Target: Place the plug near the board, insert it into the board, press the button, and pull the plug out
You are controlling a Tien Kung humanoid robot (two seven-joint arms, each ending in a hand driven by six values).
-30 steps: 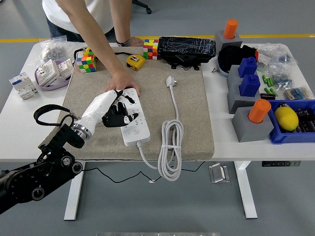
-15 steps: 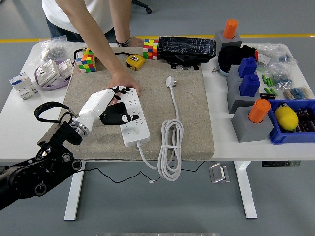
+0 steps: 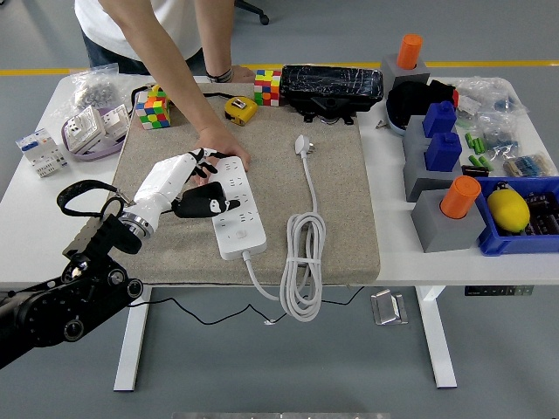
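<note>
White plug [image 3: 302, 145] lay on the beige mat [image 3: 341, 201], near the mat's far middle, unplugged, well apart from the board. Cable [image 3: 303, 262] ran from it toward the near edge, coiled in a long loop hanging over the table front, then joined the near end of the white power board [image 3: 236, 209]. Board lay lengthwise on the mat's left half, sockets up, no plug in it. Left hand [image 3: 179, 185] reached in from lower left, white-shelled back up, black fingers [image 3: 210, 206] curled loosely over the board's left edge, closed on nothing; contact with the board not clear. Person's hand [image 3: 220, 142] pressed flat on the board's far end, just beyond the robot's fingertips, forearm coming down from the top edge. Second forearm of the person rested near the yellow tape measure [image 3: 240, 109]. Two colour cubes [image 3: 153, 108] sat at the mat's far edge. Black wrapped box [image 3: 332, 85] stood beyond the plug. Grey blocks with orange and blue pegs [image 3: 441, 175] stood on the white table [image 3: 393, 253] to the right, beside a blue bin [image 3: 524, 236] holding a yellow lemon-like thing [image 3: 507, 208]. White electrical parts [image 3: 65, 140] lay at far left.
</note>
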